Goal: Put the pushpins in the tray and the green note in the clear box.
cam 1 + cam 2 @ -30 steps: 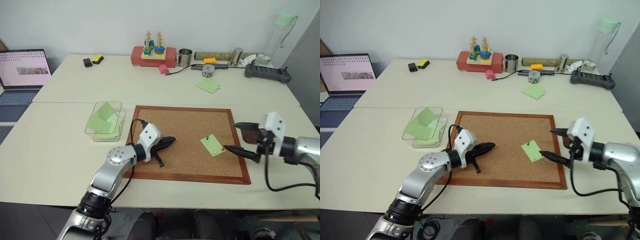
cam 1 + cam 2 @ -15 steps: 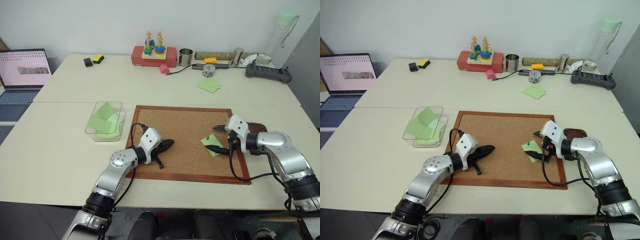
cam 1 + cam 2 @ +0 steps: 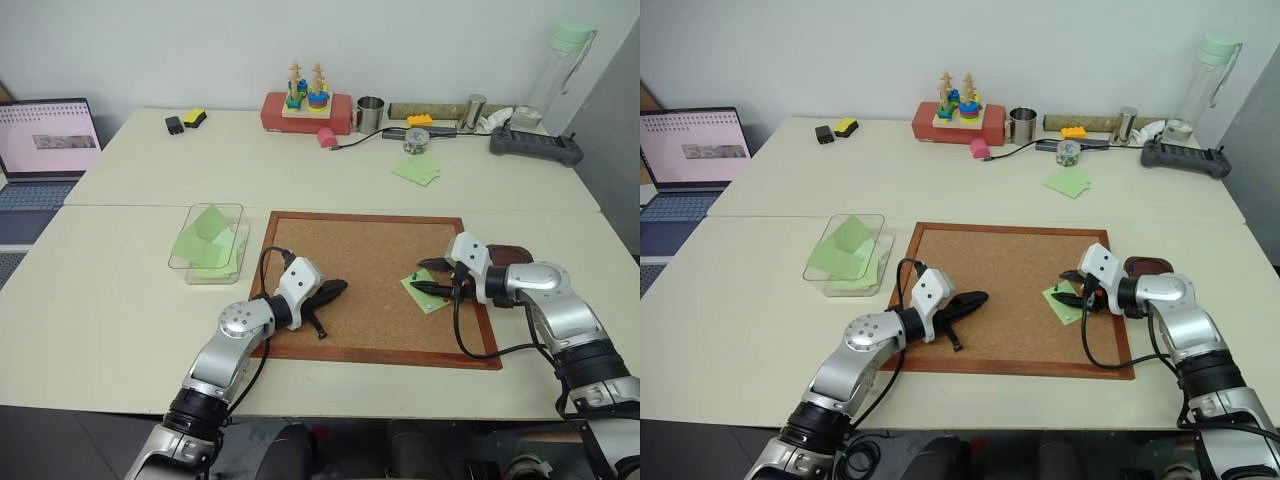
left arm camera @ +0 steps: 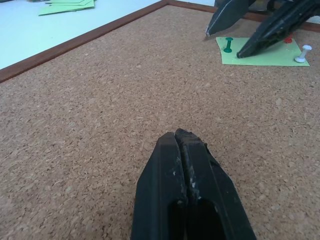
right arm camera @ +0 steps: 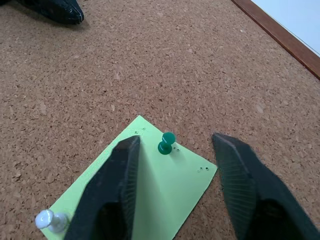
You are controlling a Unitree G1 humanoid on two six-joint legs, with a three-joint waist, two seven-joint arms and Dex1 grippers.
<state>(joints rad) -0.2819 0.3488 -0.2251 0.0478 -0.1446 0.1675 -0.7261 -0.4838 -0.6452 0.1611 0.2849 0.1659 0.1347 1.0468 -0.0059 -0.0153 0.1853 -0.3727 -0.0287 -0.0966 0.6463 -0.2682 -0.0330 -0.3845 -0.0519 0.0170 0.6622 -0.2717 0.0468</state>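
Observation:
On the cork board [image 3: 350,250] lies the green note [image 3: 428,293], pinned at its far corner by a green pushpin [image 5: 166,143]. A red pushpin [image 4: 288,38] peeks out behind a finger of the right gripper, and a white-headed pin [image 5: 50,220] stands at another corner. My right gripper [image 3: 416,275] hovers low over the note, open, its tips either side of the green pushpin without touching it. My left gripper [image 3: 340,286] rests shut and empty on the board's left part. The dark tray [image 3: 512,254] sits behind my right wrist. The clear box [image 3: 240,222] holds green sheets.
A pile of green sheets [image 3: 417,171] lies on the far table, with a red toy block [image 3: 308,110], a metal cup [image 3: 370,113] and a bottle [image 3: 560,70] along the back. A laptop [image 3: 45,135] stands at far left.
My right gripper came in from the board's right edge and down over the note, and its fingers have narrowed around the green pushpin. The left gripper has kept still.

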